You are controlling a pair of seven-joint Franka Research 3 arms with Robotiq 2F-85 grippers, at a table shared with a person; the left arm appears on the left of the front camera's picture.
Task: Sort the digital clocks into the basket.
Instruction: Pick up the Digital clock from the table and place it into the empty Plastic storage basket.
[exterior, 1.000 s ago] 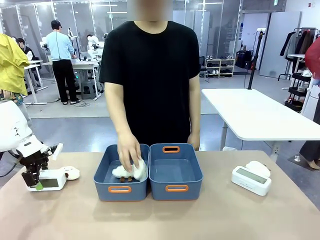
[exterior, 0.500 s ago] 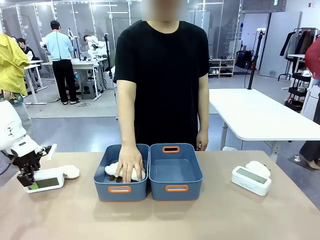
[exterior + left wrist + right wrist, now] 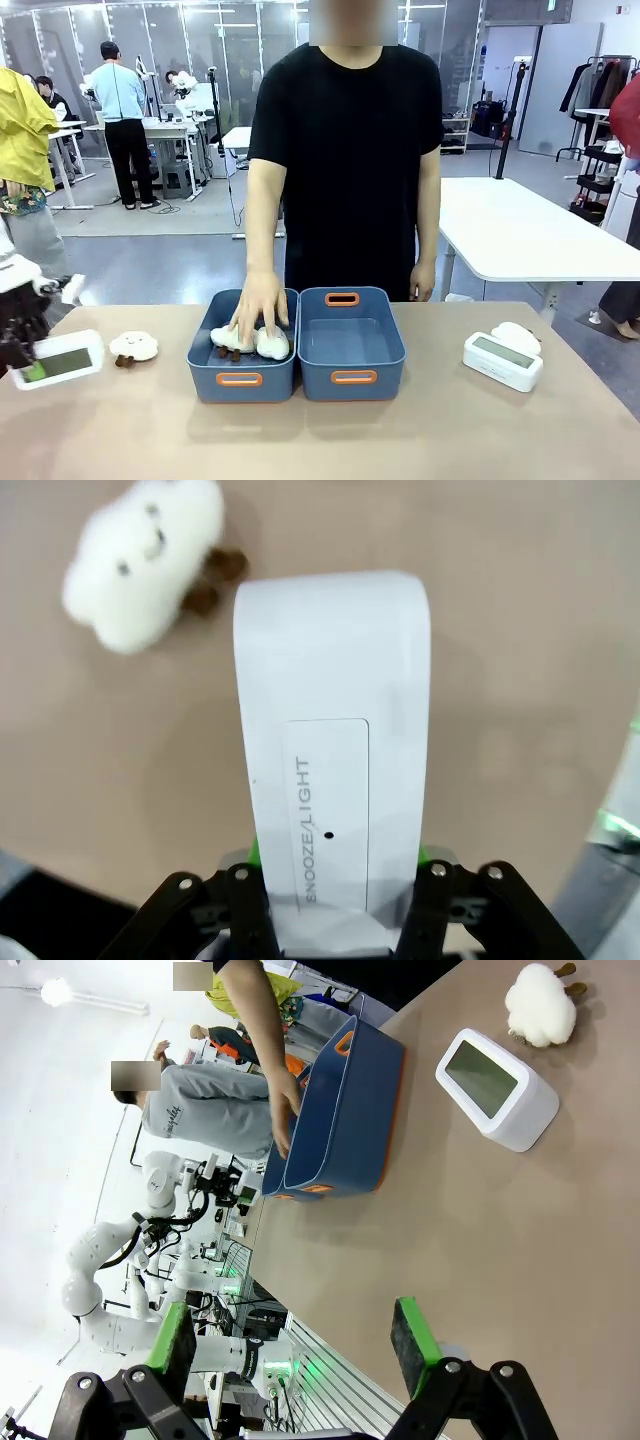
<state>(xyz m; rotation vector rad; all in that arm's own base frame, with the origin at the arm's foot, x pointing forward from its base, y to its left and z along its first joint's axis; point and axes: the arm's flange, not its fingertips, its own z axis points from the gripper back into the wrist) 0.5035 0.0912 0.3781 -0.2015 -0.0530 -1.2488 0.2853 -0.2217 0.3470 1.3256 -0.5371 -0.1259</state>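
Observation:
My left gripper [image 3: 33, 368] is at the far left edge of the table, shut on one white digital clock [image 3: 66, 357] that it holds tilted above the tabletop. The left wrist view looks down on that clock [image 3: 335, 740], its SNOOZE/LIGHT top between the fingers of my left gripper [image 3: 340, 885]. The other digital clock [image 3: 502, 361] [image 3: 495, 1088] lies on the table at the right. Two blue baskets stand side by side in the middle: the right basket [image 3: 348, 342] holds nothing and the left basket [image 3: 205, 378] holds cloud toys. My right gripper [image 3: 292, 1345] hangs open above the table.
A person's hand [image 3: 258, 305] rests on the cloud toys in the left basket. One cloud toy [image 3: 133, 346] [image 3: 145, 560] lies near the held clock, and another cloud toy [image 3: 518, 335] [image 3: 540, 1002] sits behind the right clock. The baskets [image 3: 335, 1110] lie far from my right gripper.
My left gripper has carried the clock off the table and leftward, away from the cloud toy. The person has shifted right, with one hand pressing the toys into the left basket.

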